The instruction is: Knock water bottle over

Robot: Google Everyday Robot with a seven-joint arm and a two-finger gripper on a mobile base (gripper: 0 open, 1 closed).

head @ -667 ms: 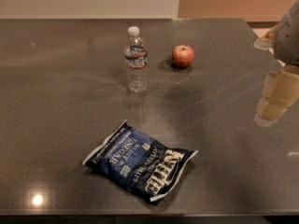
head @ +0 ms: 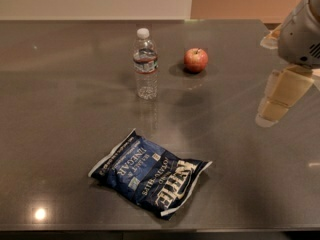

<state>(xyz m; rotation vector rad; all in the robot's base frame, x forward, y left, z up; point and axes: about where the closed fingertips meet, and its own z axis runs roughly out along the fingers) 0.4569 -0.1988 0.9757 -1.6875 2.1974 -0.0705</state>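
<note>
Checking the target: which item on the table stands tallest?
The water bottle, white-capped; the apple is lower, the chip bag lies flat. The gripper is at right.

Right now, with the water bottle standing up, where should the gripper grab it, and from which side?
Probably the ribbed body just below the label band of the water bottle, since it stands upright and is round and narrow. Come in level from the right, where the gripper hangs over the table's right side, passing in front of the apple, which sits to the bottle's right.
</note>
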